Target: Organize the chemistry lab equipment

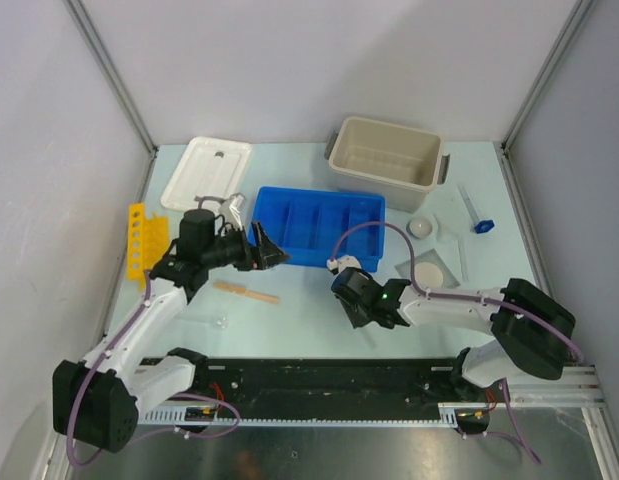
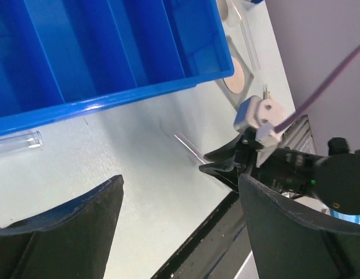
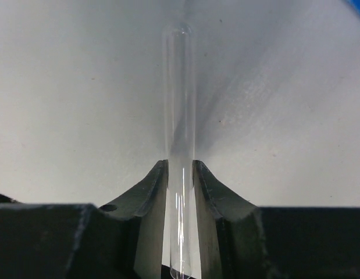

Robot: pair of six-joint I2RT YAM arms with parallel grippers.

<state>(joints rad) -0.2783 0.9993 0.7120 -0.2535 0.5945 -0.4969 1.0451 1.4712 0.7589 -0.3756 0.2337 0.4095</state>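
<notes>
My right gripper [image 3: 181,165] is shut on a clear glass tube [image 3: 180,87], which lies lengthwise between the fingers just over the table. From above, that gripper [image 1: 364,320] sits in front of the blue tray [image 1: 319,228]. My left gripper [image 1: 271,255] hovers open and empty at the tray's near left corner. In its wrist view the left gripper [image 2: 180,183] shows wide jaws over bare table, and another glass tube [image 2: 17,142] lies beside the tray wall [image 2: 110,102]. A tan wooden stick [image 1: 246,291], a grey mesh with white disc [image 1: 429,270] and a small white dish [image 1: 421,227] rest on the table.
A beige tub [image 1: 384,150] stands at the back, with its white lid [image 1: 206,172] to the left. A yellow rack [image 1: 137,240] lies along the left edge. A blue-capped item [image 1: 481,225] sits at the right. A black rail [image 1: 329,385] runs along the near edge.
</notes>
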